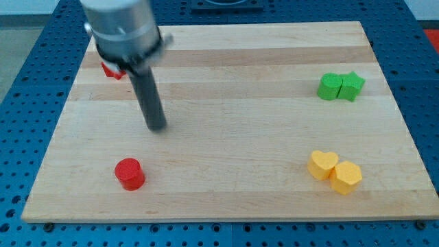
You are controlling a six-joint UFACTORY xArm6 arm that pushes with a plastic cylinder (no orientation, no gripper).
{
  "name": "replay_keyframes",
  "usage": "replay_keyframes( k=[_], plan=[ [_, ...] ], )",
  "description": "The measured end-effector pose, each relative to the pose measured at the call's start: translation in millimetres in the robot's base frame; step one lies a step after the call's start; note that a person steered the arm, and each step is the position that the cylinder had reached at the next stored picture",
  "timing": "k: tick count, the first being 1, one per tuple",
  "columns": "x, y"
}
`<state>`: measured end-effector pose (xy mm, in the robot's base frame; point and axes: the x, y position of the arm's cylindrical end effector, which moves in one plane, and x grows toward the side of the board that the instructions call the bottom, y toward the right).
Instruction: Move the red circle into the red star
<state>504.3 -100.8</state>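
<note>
The red circle (129, 173) is a short red cylinder near the view's bottom left of the wooden board. The red star (111, 70) sits near the board's top left corner and is mostly hidden behind the arm's grey housing. My tip (157, 126) is the lower end of the dark rod. It stands between the two red blocks, above and slightly right of the red circle, touching neither.
A green circle (330, 86) and a green star (352, 86) touch each other at the view's upper right. A yellow heart (322, 165) and a yellow hexagon (346, 178) touch at the lower right. The board's edge (226, 218) meets a blue perforated table.
</note>
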Motion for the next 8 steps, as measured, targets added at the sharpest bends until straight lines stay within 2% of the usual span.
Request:
replay_keyframes(
  k=[1,2,3,4,5,6,7,8],
  plan=[
    [62,38],
    [63,-32],
    [63,-71],
    [79,-61],
    [70,-99],
    [18,-101],
    [43,-96],
    [90,-78]
  ],
)
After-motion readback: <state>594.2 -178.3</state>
